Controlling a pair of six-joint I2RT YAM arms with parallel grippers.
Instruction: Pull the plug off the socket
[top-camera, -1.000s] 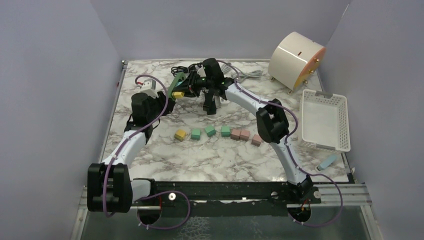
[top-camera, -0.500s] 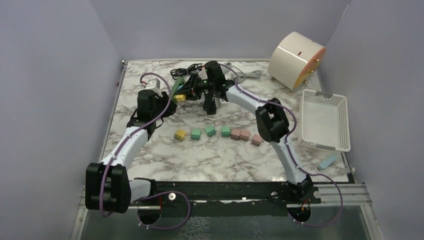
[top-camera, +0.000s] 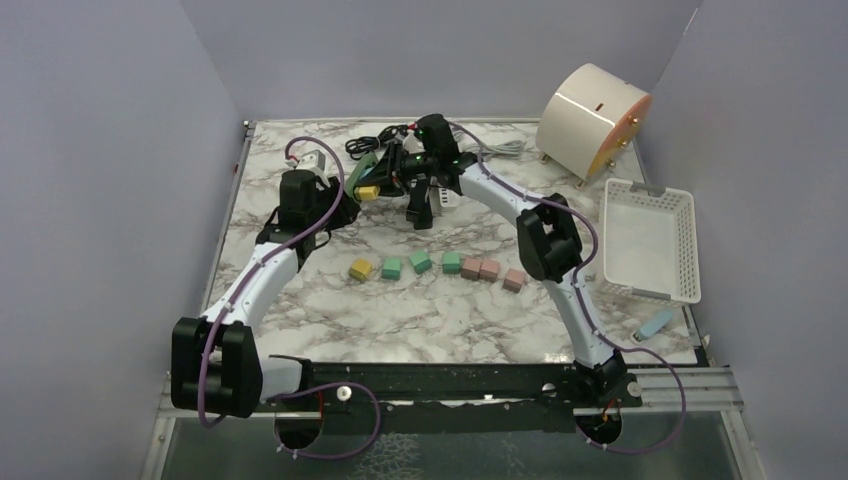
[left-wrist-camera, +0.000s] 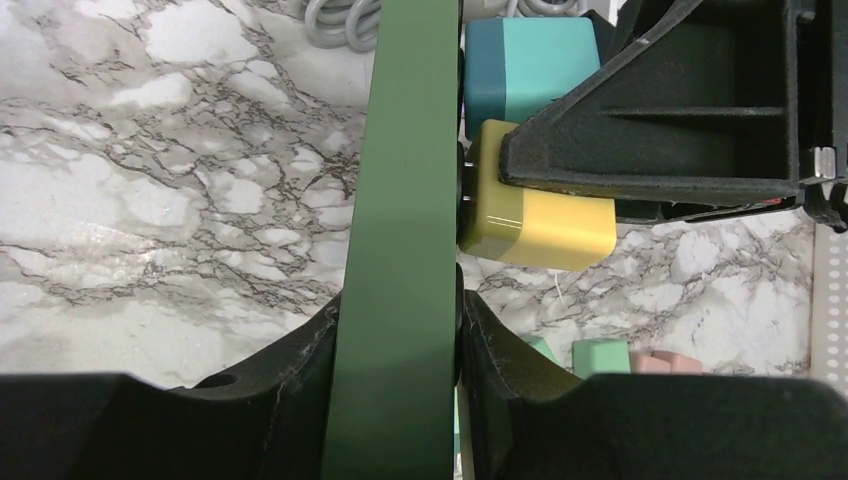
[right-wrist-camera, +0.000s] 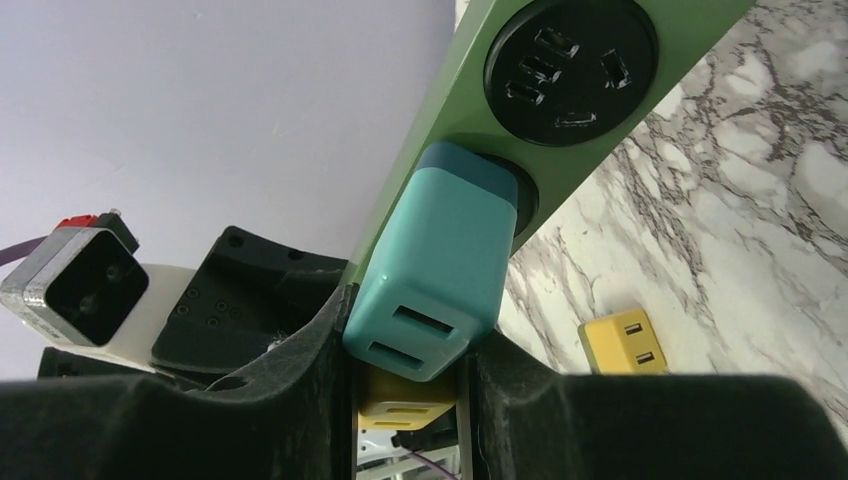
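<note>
A green power strip (top-camera: 371, 167) is lifted off the marble table at the back centre. My left gripper (left-wrist-camera: 398, 335) is shut on its lower end; in the top view this gripper (top-camera: 347, 193) sits just left of the plugs. A teal plug (left-wrist-camera: 522, 60) and a yellow plug (left-wrist-camera: 535, 215) stick out of the strip's right face. The yellow plug's prongs show in a narrow gap at the strip. My right gripper (right-wrist-camera: 412, 405) is shut on the yellow plug (right-wrist-camera: 405, 408), with the teal plug (right-wrist-camera: 440, 280) just above its fingers. One black empty socket (right-wrist-camera: 570, 60) shows further along the strip.
A row of coloured plug blocks (top-camera: 430, 265) lies mid-table, with a loose yellow one (right-wrist-camera: 622, 340) at its left end. A black cable coil (top-camera: 372, 140) and a grey cable (top-camera: 500, 150) lie at the back. A white basket (top-camera: 650, 240) and a cream drum (top-camera: 592, 120) stand at the right.
Both arms have kept the strip and plugs about where they were. The left gripper has turned a little, and the strip stands steeper.
</note>
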